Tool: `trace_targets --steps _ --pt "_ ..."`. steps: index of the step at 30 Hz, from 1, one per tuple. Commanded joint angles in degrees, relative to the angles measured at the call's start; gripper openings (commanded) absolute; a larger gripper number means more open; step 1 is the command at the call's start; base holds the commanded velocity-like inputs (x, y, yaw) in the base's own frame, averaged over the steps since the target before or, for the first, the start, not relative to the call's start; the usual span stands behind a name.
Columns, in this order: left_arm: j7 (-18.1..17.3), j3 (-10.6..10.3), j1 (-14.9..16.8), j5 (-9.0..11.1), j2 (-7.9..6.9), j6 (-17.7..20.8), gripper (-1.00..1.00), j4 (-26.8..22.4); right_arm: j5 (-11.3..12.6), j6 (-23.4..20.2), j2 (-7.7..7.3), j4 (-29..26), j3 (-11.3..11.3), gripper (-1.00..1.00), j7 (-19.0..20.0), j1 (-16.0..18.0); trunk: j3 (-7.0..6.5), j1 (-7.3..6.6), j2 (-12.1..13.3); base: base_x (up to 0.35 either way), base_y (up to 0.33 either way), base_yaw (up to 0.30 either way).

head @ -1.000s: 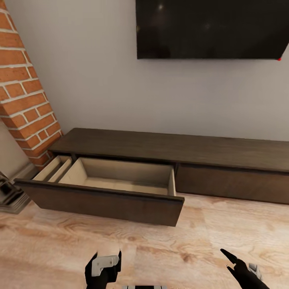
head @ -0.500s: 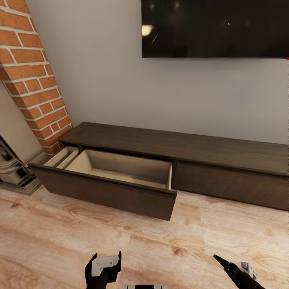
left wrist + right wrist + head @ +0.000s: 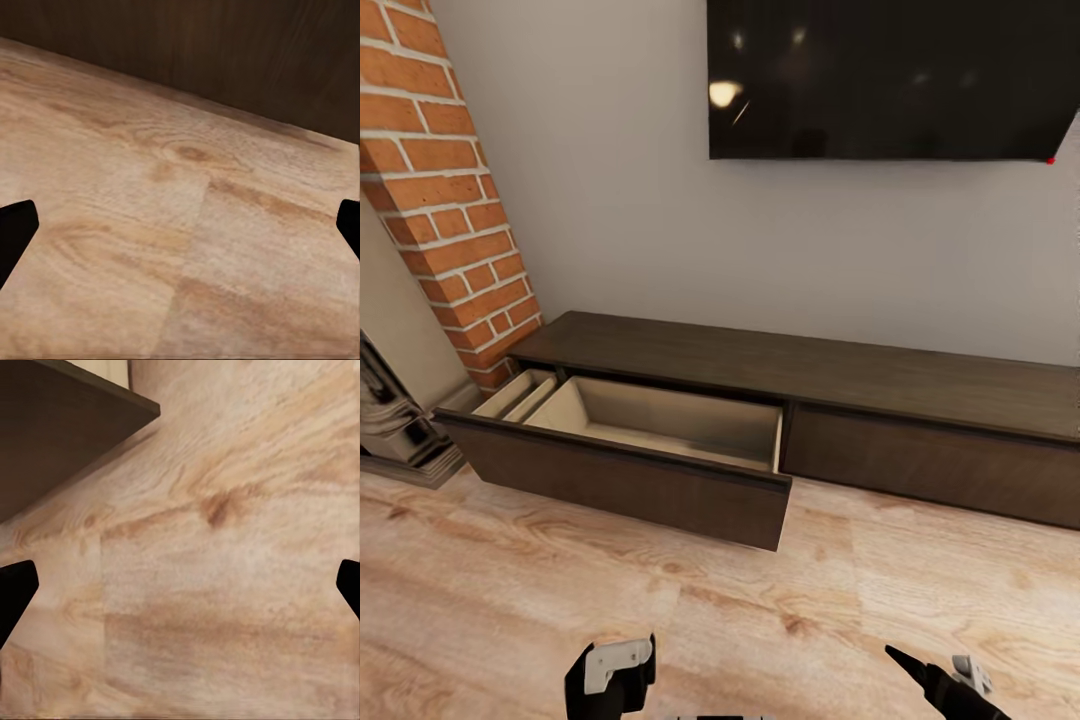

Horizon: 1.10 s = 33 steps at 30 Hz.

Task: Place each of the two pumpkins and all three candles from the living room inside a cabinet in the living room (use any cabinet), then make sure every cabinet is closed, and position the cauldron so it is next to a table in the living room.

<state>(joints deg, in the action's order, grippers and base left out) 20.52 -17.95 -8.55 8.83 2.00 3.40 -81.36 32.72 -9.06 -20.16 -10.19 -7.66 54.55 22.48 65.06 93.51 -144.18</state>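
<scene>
Open drawer, empty grippers

The cabinet under the TV has its left drawer pulled out, seemingly empty; left gripper and right gripper spread, holding nothing. Likely next: fetch something to stow.

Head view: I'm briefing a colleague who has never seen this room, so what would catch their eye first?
Most striking is the cabinet against the wall, its left drawer pulled out over the wood floor, showing a pale interior with nothing visible inside. Above it hangs a black TV, and a red brick column rises at the left. Both pincers, left and right, hang open and empty at the lower edge.
</scene>
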Motion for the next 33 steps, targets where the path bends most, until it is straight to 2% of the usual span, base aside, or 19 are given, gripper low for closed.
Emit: trace_targets --steps 1,7,13,23,33 --pt "0.4 0.04 0.01 0.31 0.0 0.95 1.0 -0.08 -0.53 -0.59 -0.01 0.03 -0.41 1.0 0.22 0.02 -0.19 -0.03 0.0 -0.001 0.0 0.0" --pt "0.7 0.26 0.02 0.31 0.09 3.5 1.0 -0.1 -1.36 1.39 0.03 0.18 -0.36 1.0 0.15 0.02 -1.52 -0.19 0.08 0.0 0.0 0.0" --pt "0.8 0.28 0.03 0.19 0.18 4.07 1.0 0.01 -1.4 2.17 0.24 0.19 -0.18 1.0 -0.66 0.02 -2.86 -0.34 0.16 0.0 0.0 0.026" --pt "1.64 0.08 0.03 0.16 0.28 4.17 1.0 1.81 -1.43 2.33 0.55 0.29 -0.12 1.0 -1.12 0.02 -4.64 -0.6 0.29 0.0 0.0 0.193" --pt "3.21 0.1 0.03 0.27 0.28 4.12 1.0 3.78 -1.55 2.38 0.74 0.34 -0.14 1.0 -4.37 0.02 -6.23 -0.86 0.43 0.0 0.0 0.209"
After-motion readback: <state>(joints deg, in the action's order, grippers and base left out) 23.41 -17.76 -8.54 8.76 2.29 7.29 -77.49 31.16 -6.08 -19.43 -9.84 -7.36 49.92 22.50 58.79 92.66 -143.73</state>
